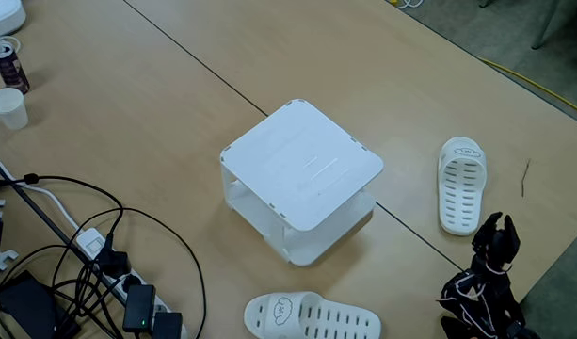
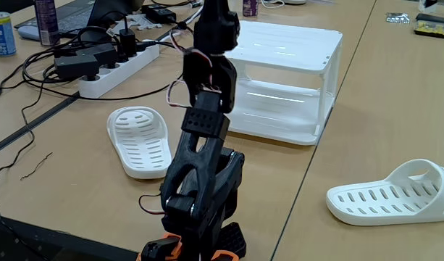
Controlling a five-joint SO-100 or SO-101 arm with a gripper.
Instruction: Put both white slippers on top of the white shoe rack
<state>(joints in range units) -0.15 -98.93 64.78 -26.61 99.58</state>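
Note:
The white shoe rack (image 1: pixel 302 174) (image 2: pixel 287 51) stands mid-table with nothing on its flat top. One white slipper (image 1: pixel 462 184) (image 2: pixel 395 196) lies sole-down to the rack's right in a fixed view, close to the arm. The other white slipper (image 1: pixel 312 317) (image 2: pixel 140 141) lies in front of the rack near the bottom edge of that view. My black arm is folded upright at the bottom right corner. The gripper (image 1: pixel 496 222) (image 2: pixel 218 14) points up, clear of both slippers and the rack. Its fingers look closed together with nothing between them.
A power strip (image 2: pixel 116 61) (image 1: pixel 137 299) with a tangle of black cables lies beside the rack. A paper cup (image 1: pixel 8 106) and cans (image 1: pixel 8 64) (image 2: pixel 1 32) stand at the far side. The table edge runs close to the arm's base.

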